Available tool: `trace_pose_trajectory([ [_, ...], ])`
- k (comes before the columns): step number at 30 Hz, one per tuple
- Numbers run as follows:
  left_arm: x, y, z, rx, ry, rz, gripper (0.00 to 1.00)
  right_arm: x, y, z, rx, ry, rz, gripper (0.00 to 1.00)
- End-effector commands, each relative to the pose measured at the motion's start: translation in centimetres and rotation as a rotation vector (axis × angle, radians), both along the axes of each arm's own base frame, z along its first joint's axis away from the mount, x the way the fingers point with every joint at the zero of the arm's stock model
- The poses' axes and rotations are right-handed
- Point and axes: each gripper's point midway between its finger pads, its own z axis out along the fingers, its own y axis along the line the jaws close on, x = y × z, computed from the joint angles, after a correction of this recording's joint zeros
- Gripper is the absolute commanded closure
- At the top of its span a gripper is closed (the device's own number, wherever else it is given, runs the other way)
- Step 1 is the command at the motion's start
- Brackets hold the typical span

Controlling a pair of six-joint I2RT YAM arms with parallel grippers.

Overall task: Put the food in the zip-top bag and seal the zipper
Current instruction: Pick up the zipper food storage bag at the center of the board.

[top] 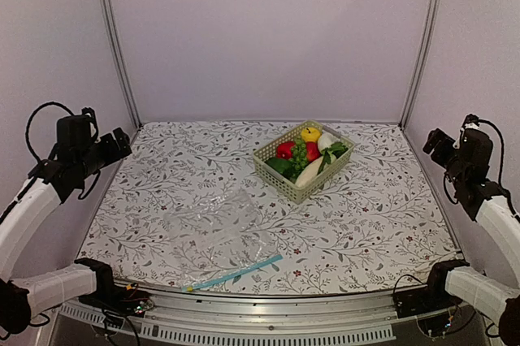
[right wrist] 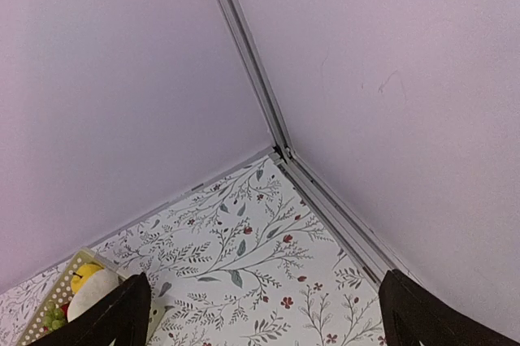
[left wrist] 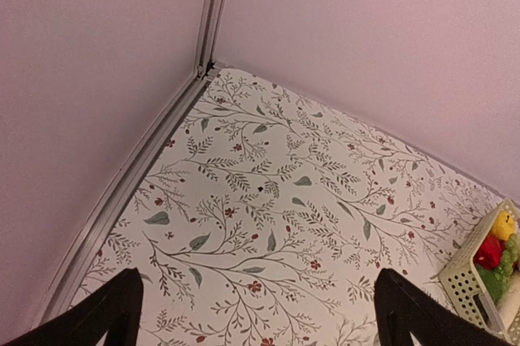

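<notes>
Task not started, by the look of it. All the food sits in the pale green basket [top: 272, 174], at about 1 o'clock from table [top: 179, 159] centre: yellow apple [top: 310, 133] at the far end, red pieces [top: 286, 149] beside it, green leafy pieces [top: 301, 153] in the middle, white radish [top: 310, 171] lying lengthways toward the near end.

The zip-top bag [top: 215, 228] lies flat and looks empty at about 7 o'clock, well apart from the basket. Its zipper [top: 236, 273] runs along the near edge of the bag, close to the table front.

The left gripper [left wrist: 258, 305] is up at 9 o'clock and the right gripper [right wrist: 266, 297] up at 3 o'clock, both off the table surface and far from bag and basket. Both have jaws spread wide with nothing between them.

Left to do: open the bag, move every piece across, close the strip. That is the whole job.

Hard to make out:
- The bag outline nearly vanishes against the flowered cloth.
- I cannot tell if the mouth is open or pressed shut.
- Pieces in the basket overlap, so the count is unsure.
- Wrist views catch only a cut-off corner of the basket at 4 and 8 o'clock, and no bag.
- Only the fingertips show at the bottom of the wrist views.
</notes>
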Motion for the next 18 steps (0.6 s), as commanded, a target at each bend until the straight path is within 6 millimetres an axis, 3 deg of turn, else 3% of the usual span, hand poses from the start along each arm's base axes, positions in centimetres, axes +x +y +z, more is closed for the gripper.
trace_pose_trajectory([
  [1,-0.4,-0.5,0.3,-0.020,0.011,-0.021,0.00,-1.2,-0.3,-4.9,0.059,0.179,-0.038,0.01],
  [11,-0.8,-2.3,0.4,-0.054,0.036,-0.126,0.00,-0.7,1.2,-4.9,0.043,0.254,0.061,0.01],
  [14,-0.8,-4.3,-1.3,-0.115,0.084,-0.200,0.00,-0.3,2.5,-5.1,0.049,0.305,0.142,0.01],
  [18,-1.3,-7.1,-5.5,-0.143,0.228,-0.262,0.01,0.4,6.1,-5.8,0.090,0.358,0.338,0.01],
])
